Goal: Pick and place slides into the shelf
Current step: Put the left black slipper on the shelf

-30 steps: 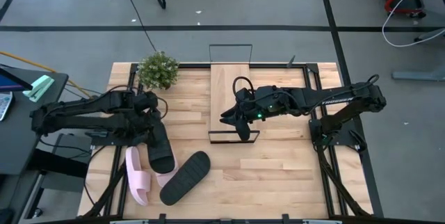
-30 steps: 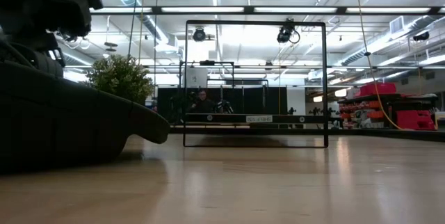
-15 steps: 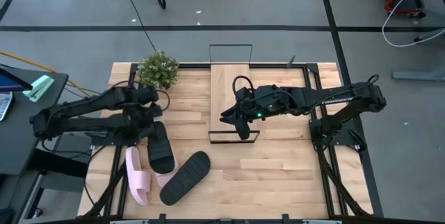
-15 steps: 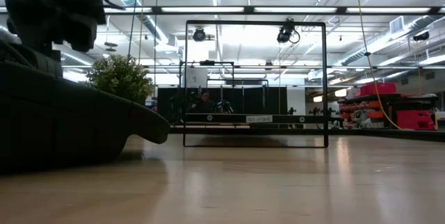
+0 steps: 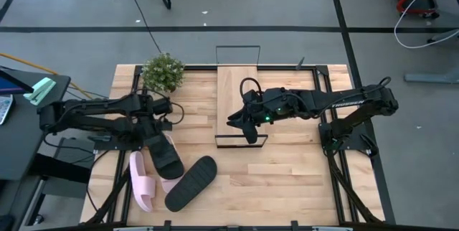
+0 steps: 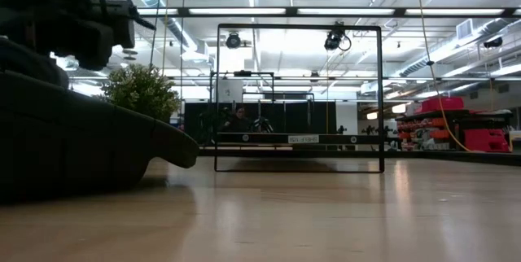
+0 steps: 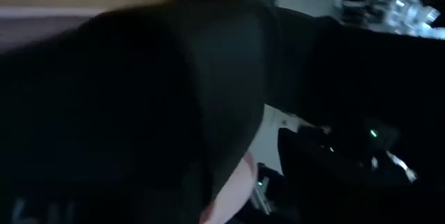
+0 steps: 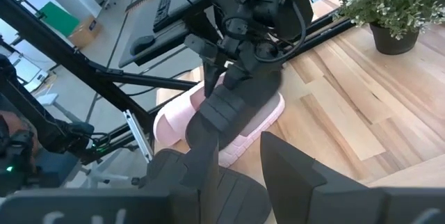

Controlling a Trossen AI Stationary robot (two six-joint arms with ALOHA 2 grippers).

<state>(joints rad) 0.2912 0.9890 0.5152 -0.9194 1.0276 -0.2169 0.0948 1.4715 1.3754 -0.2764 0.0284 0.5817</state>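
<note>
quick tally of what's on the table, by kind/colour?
Black slides: 2
Pink slides: 2 (one mostly hidden under the black ones)
Shelf: 1
Potted plant: 1
Total: 6

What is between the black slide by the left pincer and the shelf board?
Nothing visible: bare slatted tabletop separates the black open-toe slide sandal at the left pincer from the narrow light-wood shelf board, where the right pincer hovers.
</note>
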